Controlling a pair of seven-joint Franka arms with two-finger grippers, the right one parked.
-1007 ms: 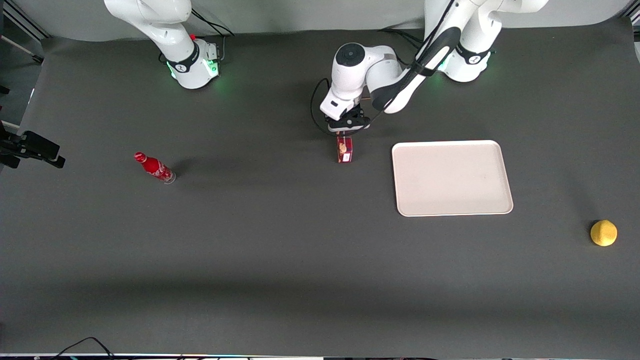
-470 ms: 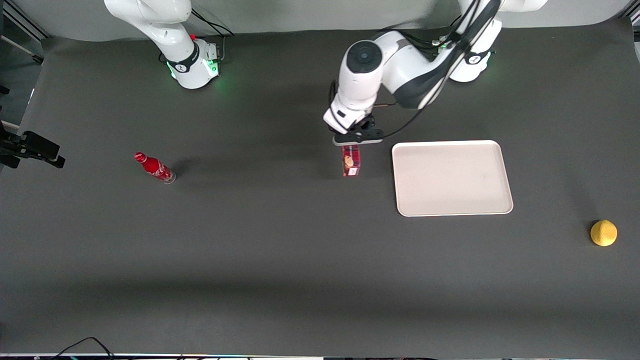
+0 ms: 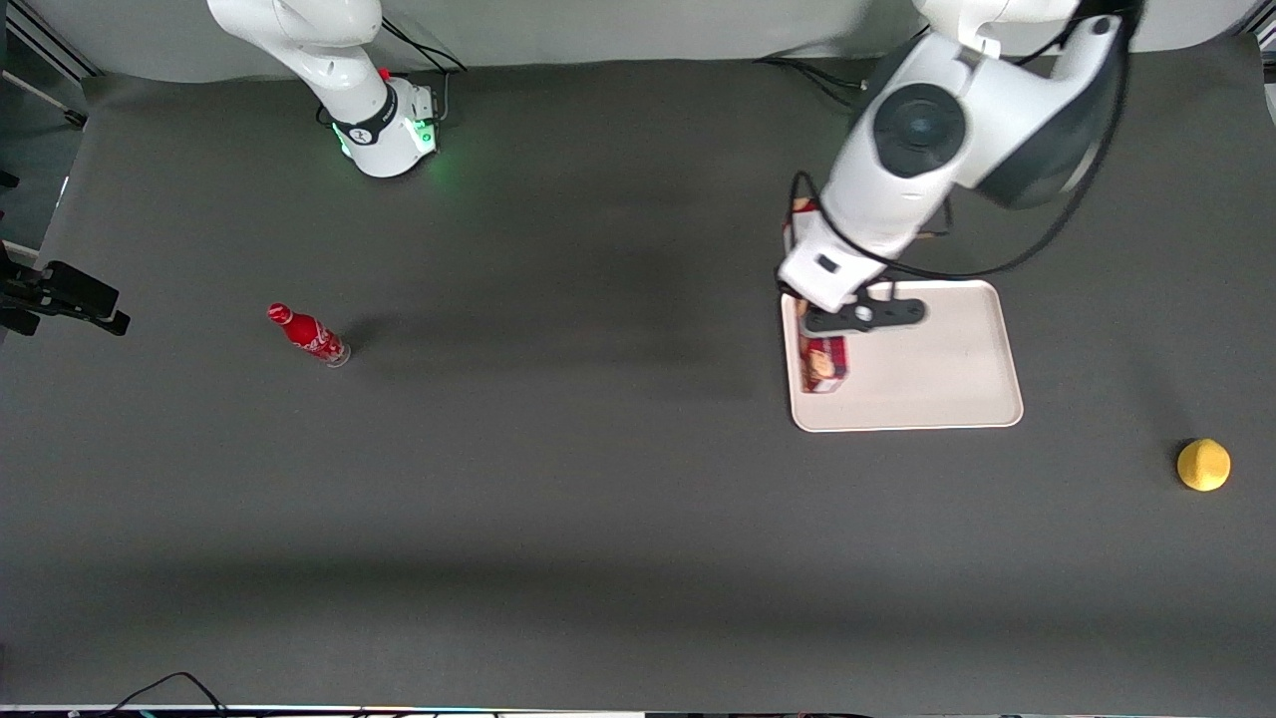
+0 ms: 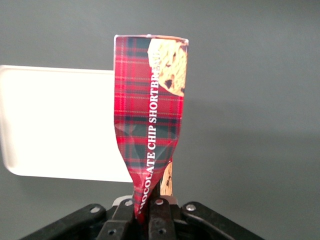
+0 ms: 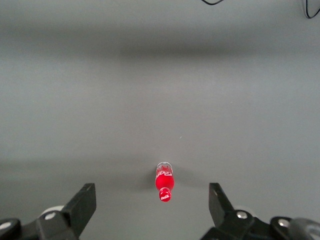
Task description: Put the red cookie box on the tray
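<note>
Pincer (image 4: 148, 212) pinches the crumpled tartan red cookie box (image 4: 149, 115) above the smooth cream tray (image 3: 927, 379).

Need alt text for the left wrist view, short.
The claw is shut on the red cookie box, pinching and creasing its tartan carton around the middle. Below the hanging box are the cream tray and dark table.

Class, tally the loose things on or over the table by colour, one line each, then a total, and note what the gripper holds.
Red: 2 (cookie box, bottle)
Cream: 1 (tray)
Yellow: 1 (lemon)
Total: 4
The gripper, above the tray's edge, is shut on the cookie box.
</note>
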